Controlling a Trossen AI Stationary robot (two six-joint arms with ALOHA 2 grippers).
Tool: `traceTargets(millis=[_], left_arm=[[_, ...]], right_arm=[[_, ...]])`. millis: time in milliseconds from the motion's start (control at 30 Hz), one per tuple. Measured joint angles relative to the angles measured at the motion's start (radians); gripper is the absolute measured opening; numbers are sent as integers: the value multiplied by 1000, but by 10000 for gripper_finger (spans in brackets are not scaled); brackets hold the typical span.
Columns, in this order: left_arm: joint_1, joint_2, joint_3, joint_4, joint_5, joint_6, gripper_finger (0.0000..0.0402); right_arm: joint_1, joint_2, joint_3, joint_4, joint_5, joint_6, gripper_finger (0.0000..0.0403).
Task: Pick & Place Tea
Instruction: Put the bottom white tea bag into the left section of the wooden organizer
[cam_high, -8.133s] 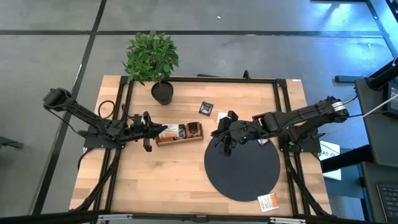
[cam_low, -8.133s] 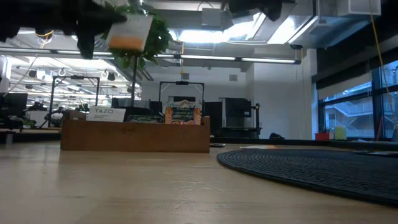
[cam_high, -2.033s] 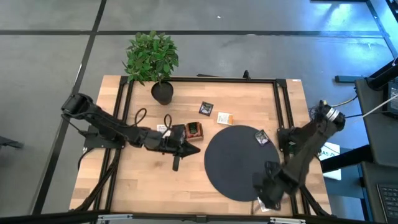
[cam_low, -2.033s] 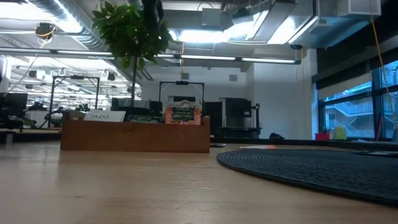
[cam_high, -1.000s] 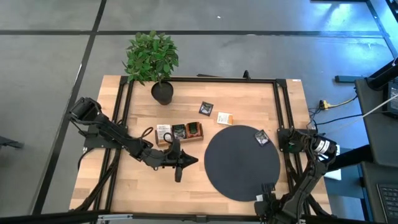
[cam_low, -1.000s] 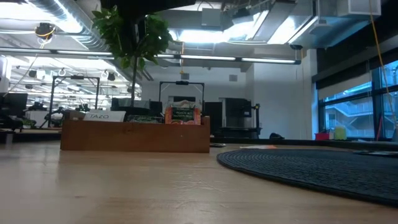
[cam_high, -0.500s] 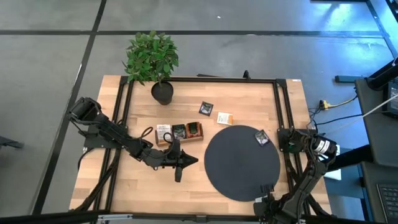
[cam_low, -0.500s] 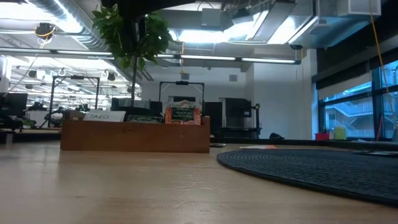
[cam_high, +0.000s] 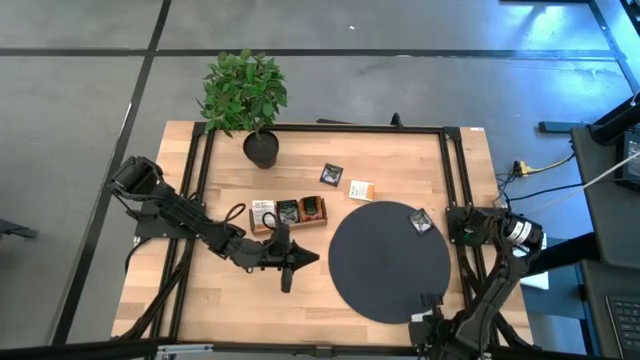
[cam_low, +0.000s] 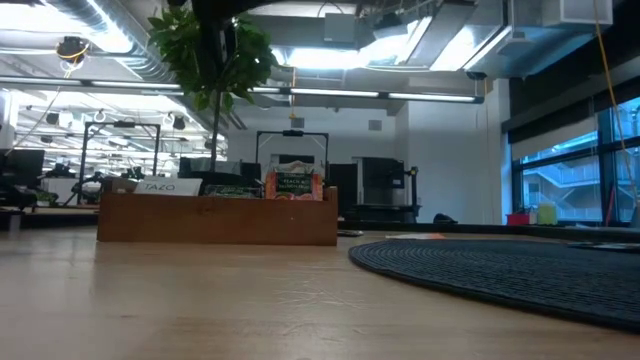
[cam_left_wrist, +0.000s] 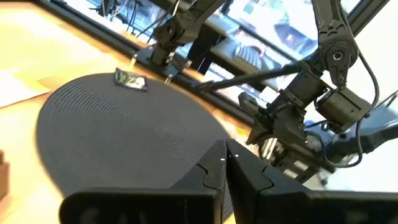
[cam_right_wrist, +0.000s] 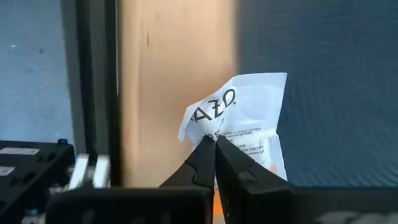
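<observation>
Counter (cam_high: 210, 290), pale wood, rectangular: carries everything listed here.

Mat (cam_high: 385, 265), large, black, round, ribbed: lies toward the counter's right half, reaching close to its near edge.

Tray (cam_high: 287, 212), brown wood, three compartments: sits near the counter's middle. Each compartment already holds sachets; the low view shows packets standing up above its wall. This part of the job looks done.

Left arm, dark: stretched over the counter on the near side of the tray, its claw (cam_high: 293, 261) clenched with nothing in it. Waiting, by the look of it.

Right arm, dark: folded down at the counter's near right corner. Its claw (cam_right_wrist: 214, 149) is clenched on a white paper tea sachet with orange print (cam_right_wrist: 239, 134), held half over the mat's rim, half over bare wood. The pinch lands on the packet's edge, and the paper is crumpled there. Just lifted, as far as I can judge.

Loose tea left to gather:
- one dark grey-black sachet (cam_high: 420, 221) on the mat's far right rim;
- one white-and-orange sachet (cam_high: 360, 188) on the wood just beyond the mat's far edge;
- one dark sachet (cam_high: 331, 174) beside it, nearer the counter's far edge.

Estimate: well over halfway; four sachets outstanding, one of them in hand.
</observation>
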Motion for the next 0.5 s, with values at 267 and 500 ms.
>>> traceTargets(millis=[267,500], left_arm=[[18,0,1,177,-27,-42,3],[55,-1,1,210,-28,-61,4]], right_arm=[[-59,-90,169,-353,222,38,11],[-214,-100,260,-421,477,4,11]])
